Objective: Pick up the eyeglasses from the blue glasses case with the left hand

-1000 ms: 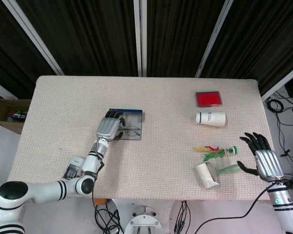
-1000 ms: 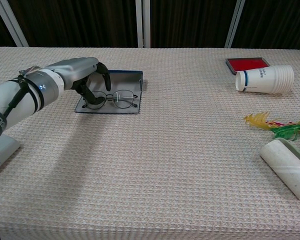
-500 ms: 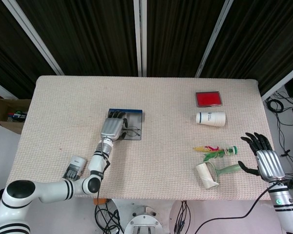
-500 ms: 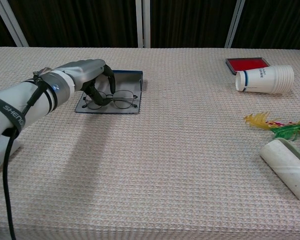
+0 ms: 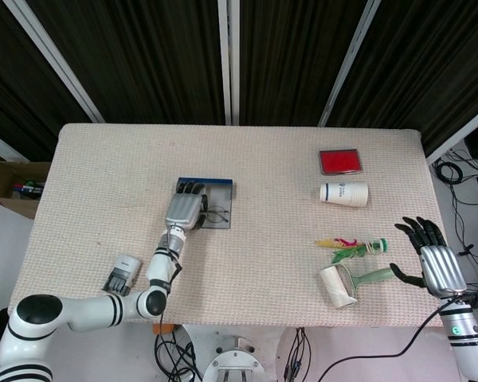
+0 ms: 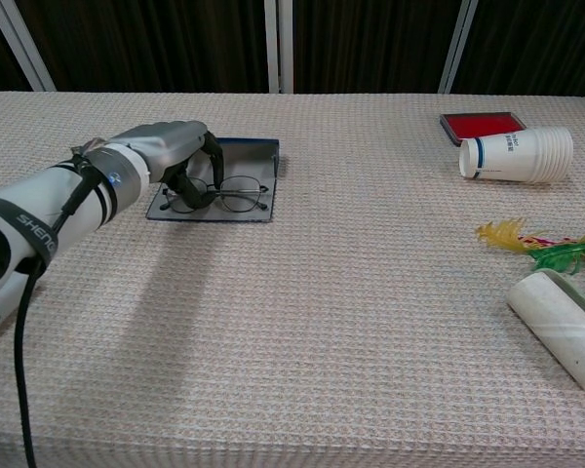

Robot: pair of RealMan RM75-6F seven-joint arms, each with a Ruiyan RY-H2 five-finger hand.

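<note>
The eyeglasses (image 6: 230, 193) (image 5: 216, 213), thin and dark-rimmed, lie flat on the open blue glasses case (image 6: 247, 145) (image 5: 225, 188) at the table's left middle. My left hand (image 6: 166, 148) (image 5: 183, 208) is low over the left end of the case. Its dark fingers (image 6: 182, 177) curl down around the left lens and touch the frame. Whether they pinch the frame is hidden by the hand itself. My right hand (image 5: 434, 260) shows only in the head view, at the table's right front edge, fingers spread and holding nothing.
A red flat box (image 6: 483, 124) and a stack of paper cups lying on its side (image 6: 517, 154) are at the far right. A feather toy (image 6: 541, 246) and a lint roller (image 6: 561, 327) lie at the near right. A small grey device (image 5: 121, 273) sits at the left front edge.
My left hand has slid a little to the right over the case and settled lower, its fingers curling closer around the left lens. The glasses stay on the case. The right hand has barely shifted.
</note>
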